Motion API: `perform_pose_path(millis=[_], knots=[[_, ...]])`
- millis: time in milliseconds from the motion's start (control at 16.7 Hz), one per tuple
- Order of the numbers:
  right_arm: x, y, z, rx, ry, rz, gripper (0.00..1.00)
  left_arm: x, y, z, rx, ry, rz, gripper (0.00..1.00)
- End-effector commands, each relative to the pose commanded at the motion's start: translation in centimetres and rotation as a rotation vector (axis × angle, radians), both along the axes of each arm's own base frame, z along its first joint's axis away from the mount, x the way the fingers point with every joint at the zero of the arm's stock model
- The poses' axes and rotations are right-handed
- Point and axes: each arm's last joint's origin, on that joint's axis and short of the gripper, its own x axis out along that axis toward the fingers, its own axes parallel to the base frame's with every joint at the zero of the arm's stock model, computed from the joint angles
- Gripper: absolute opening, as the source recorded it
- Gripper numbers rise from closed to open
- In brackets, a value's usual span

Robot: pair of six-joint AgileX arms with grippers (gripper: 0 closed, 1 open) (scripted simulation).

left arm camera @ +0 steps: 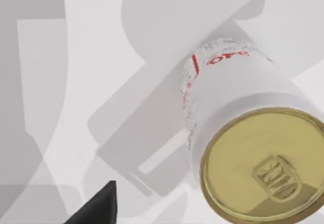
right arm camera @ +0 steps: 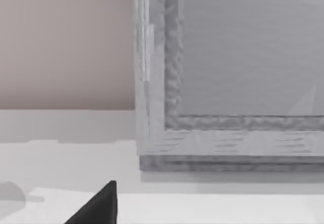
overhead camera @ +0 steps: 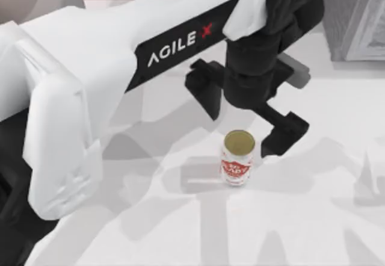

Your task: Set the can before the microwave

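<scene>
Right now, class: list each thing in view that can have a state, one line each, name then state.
can: upright on the table, gold top up, ungrasped.
left gripper: open, fingers spread above and just behind the can, not touching it.
microwave: at the table's far right corner, door shut as far as the right wrist view shows.

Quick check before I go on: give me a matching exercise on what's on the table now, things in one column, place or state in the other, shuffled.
Things:
1. can
2. left gripper
3. grey appliance

Places or states:
A. top view's upper right corner
B. upright on the table, gold top up
C. open, fingers spread above the can

Pairs: 1-B, 2-C, 3-A
</scene>
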Motion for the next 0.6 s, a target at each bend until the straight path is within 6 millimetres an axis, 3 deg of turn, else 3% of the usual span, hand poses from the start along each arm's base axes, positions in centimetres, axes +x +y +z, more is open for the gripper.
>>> perform_pose_path(millis=[180, 600], knots=[[0.0, 0.0, 0.0, 0.000, 0.000, 0.000, 1.00, 0.1, 0.1, -0.4, -0.002, 0.000, 0.002, 1.00], [0.0, 0.0, 0.0, 0.000, 0.000, 0.000, 1.00, 0.1, 0.0, -5.5, 0.000, -0.001, 0.000, 1.00]])
